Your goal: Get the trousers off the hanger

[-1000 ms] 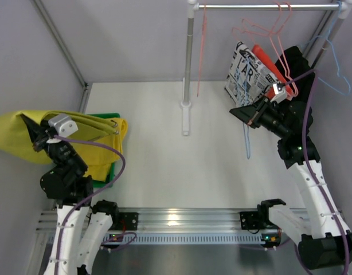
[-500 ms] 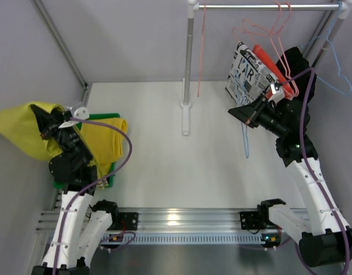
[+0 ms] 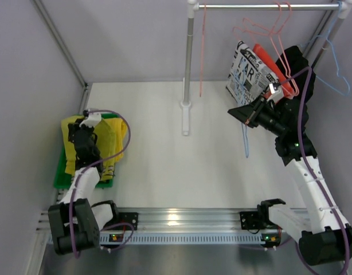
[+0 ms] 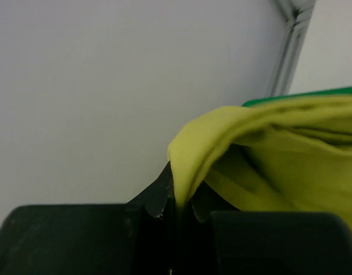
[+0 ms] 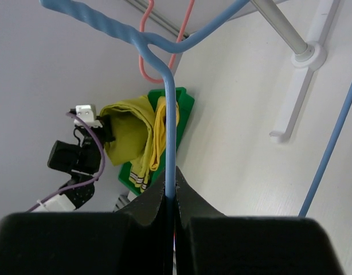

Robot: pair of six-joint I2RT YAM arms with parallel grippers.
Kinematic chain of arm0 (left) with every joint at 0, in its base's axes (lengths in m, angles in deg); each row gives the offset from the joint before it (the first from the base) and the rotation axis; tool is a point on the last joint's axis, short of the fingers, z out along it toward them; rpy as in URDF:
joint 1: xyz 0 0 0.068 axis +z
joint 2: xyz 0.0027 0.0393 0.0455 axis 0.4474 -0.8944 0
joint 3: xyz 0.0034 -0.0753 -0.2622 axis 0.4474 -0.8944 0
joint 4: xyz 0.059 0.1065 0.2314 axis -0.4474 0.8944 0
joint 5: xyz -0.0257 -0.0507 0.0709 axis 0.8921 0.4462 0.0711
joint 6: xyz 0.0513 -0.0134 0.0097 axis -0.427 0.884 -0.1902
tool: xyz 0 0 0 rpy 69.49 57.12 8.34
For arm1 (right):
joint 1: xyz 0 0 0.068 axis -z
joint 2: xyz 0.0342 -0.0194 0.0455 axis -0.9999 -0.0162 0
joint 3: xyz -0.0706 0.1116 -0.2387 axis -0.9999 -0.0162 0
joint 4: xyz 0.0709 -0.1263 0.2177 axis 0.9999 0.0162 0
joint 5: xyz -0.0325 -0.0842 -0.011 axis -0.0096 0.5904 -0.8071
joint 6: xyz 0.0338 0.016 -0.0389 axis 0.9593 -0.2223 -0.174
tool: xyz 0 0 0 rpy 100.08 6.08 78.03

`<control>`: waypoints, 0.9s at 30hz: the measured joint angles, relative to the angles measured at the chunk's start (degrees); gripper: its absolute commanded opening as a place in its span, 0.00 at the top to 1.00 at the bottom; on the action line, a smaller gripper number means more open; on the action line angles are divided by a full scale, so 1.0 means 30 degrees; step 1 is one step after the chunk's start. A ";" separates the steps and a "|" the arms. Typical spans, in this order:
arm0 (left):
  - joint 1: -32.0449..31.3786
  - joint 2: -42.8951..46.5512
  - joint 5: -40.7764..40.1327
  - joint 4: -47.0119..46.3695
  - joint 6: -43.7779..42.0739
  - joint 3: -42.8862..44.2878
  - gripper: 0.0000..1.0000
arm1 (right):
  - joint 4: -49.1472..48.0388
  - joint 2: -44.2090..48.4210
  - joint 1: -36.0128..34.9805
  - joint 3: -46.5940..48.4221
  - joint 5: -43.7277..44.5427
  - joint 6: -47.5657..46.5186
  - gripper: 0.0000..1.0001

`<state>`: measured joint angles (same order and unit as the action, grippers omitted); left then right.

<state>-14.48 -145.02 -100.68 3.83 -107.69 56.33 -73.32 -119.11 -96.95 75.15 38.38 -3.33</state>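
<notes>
Both trousers lie in the green tray (image 3: 60, 177) at the left: a bright golden yellow pair (image 3: 112, 143) and a duller olive-yellow pair (image 3: 69, 127). My left gripper (image 4: 179, 206) is shut on a fold of the olive-yellow trousers (image 4: 268, 154), low over the tray's far end (image 4: 313, 97). My right gripper (image 5: 170, 192) is shut on the thin wire of a bare blue hanger (image 5: 169, 126), held up at the right of the table. From the top view, this hanger (image 3: 246, 143) dangles below the right gripper (image 3: 240, 112). The right wrist view shows both pairs (image 5: 130, 134) in the tray.
A clothes rail (image 3: 268, 7) crosses the back on a white pole with a foot (image 3: 186, 106). Pink hangers (image 3: 268, 34), a black-and-white printed cloth (image 3: 245, 71), a red-orange garment (image 3: 266, 60) and another blue hanger (image 3: 336, 77) hang from it. Grey walls close both sides.
My left arm has swung down from beside the left wall, carrying the olive-yellow trousers onto the tray. The right arm and its blue hanger have stayed put.
</notes>
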 measured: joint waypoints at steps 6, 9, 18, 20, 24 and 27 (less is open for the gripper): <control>-0.0095 0.0372 0.3665 0.3126 0.4058 0.3184 1.00 | 0.0007 -0.0051 0.0000 -0.0029 0.0066 0.0000 1.00; -0.0707 -0.0124 0.4160 0.5173 0.4787 0.5676 1.00 | 0.0000 -0.0138 0.0000 -0.0029 0.0117 0.0015 1.00; -0.1195 -0.1231 0.6135 1.5875 0.6062 0.9530 1.00 | 0.0736 -0.0117 0.0000 0.0036 0.0393 -0.0852 1.00; -0.1217 -0.1064 0.6790 1.7894 0.6266 0.9100 0.98 | 0.1370 -0.0095 0.0000 0.0211 0.0503 -0.1282 1.00; -0.1209 -0.0590 0.8051 2.0997 0.6375 0.8116 0.64 | 0.2069 0.0211 -0.0007 0.0415 0.0627 -0.2113 1.00; -0.1209 -0.0546 0.9442 2.2942 0.6266 0.7919 0.31 | 0.2805 0.0408 -0.0007 0.0823 0.0627 -0.2798 1.00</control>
<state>-18.11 -146.66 -72.35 72.66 -88.90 80.09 -64.90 -117.88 -96.97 77.62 40.26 -11.72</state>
